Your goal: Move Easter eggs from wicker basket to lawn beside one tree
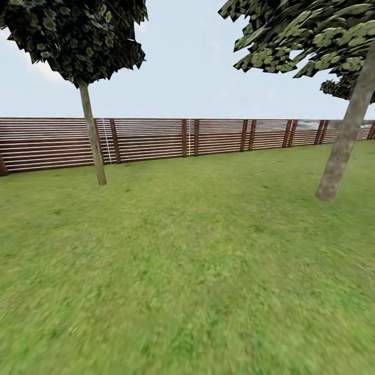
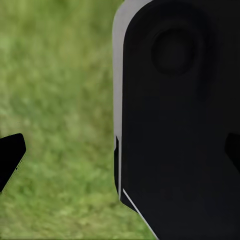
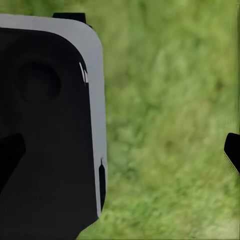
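Our left jaws and right jaws hang over blurred grass beside dark, rounded robot housing, and with only a black fingertip (image 2: 11, 157) at one frame edge and another (image 3: 233, 150) at the other, we cannot tell whether either pair is spread or pressed together. Beyond them the mottled green lawn (image 1: 187, 271) runs to a brown slatted fence (image 1: 219, 136), with a thin pale-trunked tree (image 1: 92, 135) and a thicker, leaning grey-brown tree (image 1: 344, 146). With no basket or eggs before us, we judge the task barely begun or mid-travel.
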Tool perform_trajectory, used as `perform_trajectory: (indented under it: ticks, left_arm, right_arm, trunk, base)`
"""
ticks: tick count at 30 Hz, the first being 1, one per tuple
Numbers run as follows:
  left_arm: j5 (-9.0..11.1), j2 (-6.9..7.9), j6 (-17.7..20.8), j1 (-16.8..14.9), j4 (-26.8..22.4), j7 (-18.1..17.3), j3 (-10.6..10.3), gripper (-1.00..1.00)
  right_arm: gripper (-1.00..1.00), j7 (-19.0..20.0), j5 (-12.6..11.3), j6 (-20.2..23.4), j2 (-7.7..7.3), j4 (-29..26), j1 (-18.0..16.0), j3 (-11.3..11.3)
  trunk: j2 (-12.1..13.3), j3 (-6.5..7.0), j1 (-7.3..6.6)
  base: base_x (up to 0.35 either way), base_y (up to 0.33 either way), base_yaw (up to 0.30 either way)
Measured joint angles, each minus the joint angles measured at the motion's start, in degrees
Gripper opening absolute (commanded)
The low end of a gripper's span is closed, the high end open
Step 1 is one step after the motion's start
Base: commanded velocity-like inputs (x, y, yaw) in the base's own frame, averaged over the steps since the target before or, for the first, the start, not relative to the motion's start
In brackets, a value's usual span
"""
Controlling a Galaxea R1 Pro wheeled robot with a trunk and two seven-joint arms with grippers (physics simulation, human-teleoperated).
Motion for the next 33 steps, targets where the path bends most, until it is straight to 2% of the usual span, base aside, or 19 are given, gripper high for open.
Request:
perform_trajectory:
  ticks: [33]
  left_arm:
    - [0.0,0.01,0.0,0.0,0.0,0.0,0.0,1.00]
  right_arm:
    - [1.00,0.0,0.0,0.0,0.02,0.0,0.0,0.0]
  trunk:
    - [0.0,0.00,0.00]
  base:
    - [0.335,0.000,0.000]
